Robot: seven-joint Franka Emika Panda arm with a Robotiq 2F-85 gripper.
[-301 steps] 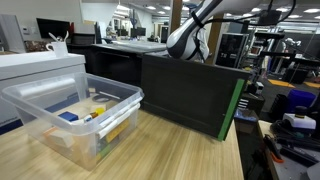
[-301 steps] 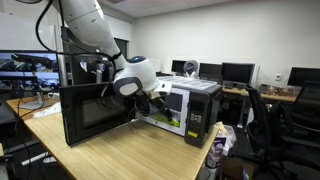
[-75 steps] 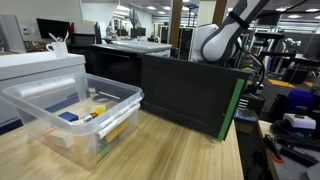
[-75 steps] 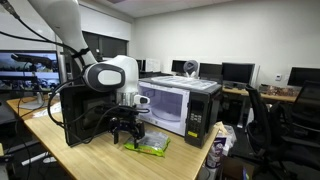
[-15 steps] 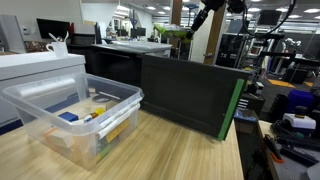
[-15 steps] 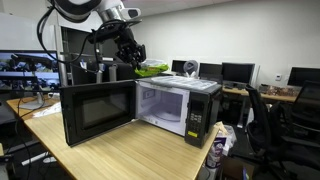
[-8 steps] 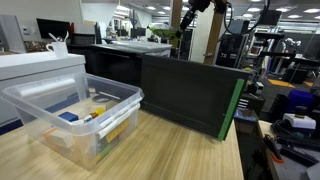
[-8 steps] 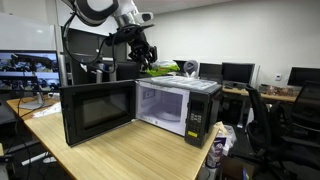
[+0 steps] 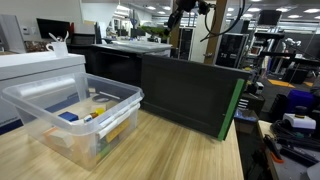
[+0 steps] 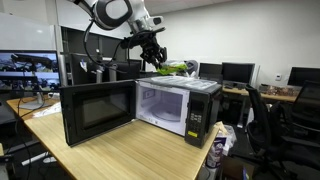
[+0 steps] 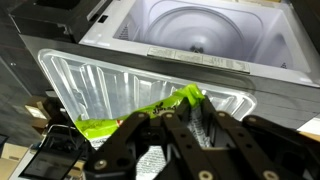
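Jaws pinch narrow on green packet point(image 10: 172, 69) above microwave point(image 10: 178, 104) (door open); thin edge grip could slip, dropping it off the near rim onto the worktop point(image 10: 130, 150).

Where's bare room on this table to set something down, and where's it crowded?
Bare wood lies in front of the microwave, between its open door and the table edge. Another free strip sits between the plastic bin and the door. Above the microwave is crowded: the gripper holds a green packet there.
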